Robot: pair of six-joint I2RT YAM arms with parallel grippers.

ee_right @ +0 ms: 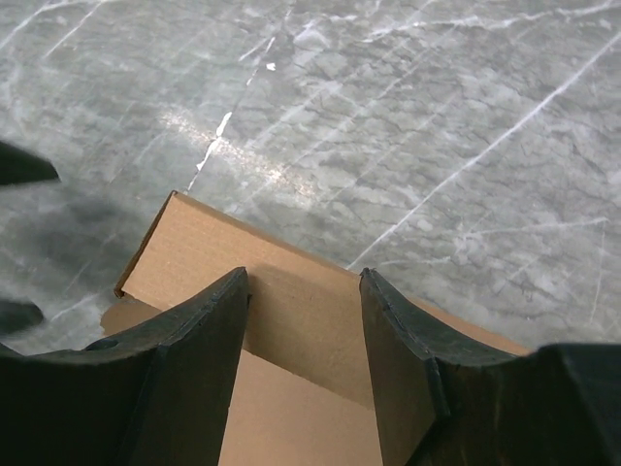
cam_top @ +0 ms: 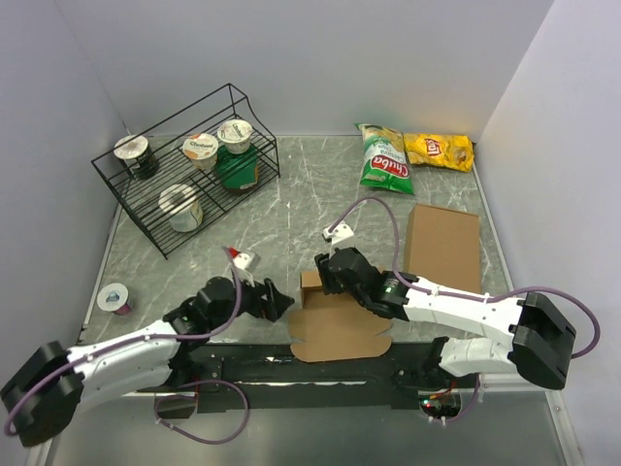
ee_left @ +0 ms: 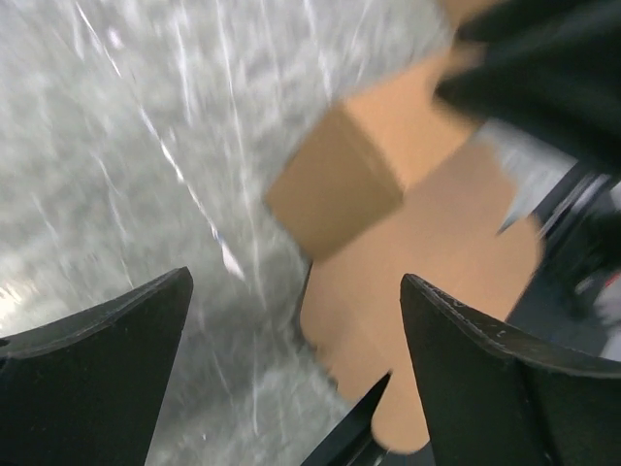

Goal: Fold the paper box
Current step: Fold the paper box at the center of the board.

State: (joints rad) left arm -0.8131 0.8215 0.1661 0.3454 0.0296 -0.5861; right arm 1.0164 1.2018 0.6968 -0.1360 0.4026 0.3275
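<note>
The paper box (cam_top: 342,332) lies as a brown notched blank at the table's near edge, between the two arms. One flap (cam_top: 310,283) at its far left corner stands upright. My right gripper (cam_top: 325,275) hovers over that corner. In the right wrist view its jaws straddle the upright wall (ee_right: 184,252) of the paper box, with my right gripper (ee_right: 305,274) open and not pinching it. My left gripper (cam_top: 281,303) sits just left of the box. The blurred left wrist view shows my left gripper (ee_left: 296,280) wide open, the paper box (ee_left: 427,243) just ahead, nothing held.
A plain cardboard slab (cam_top: 442,248) lies right of the box. Green (cam_top: 384,157) and yellow (cam_top: 439,150) chip bags lie at the back right. A black wire rack (cam_top: 184,180) with cups stands at the back left. A small tape roll (cam_top: 114,297) sits at the left edge.
</note>
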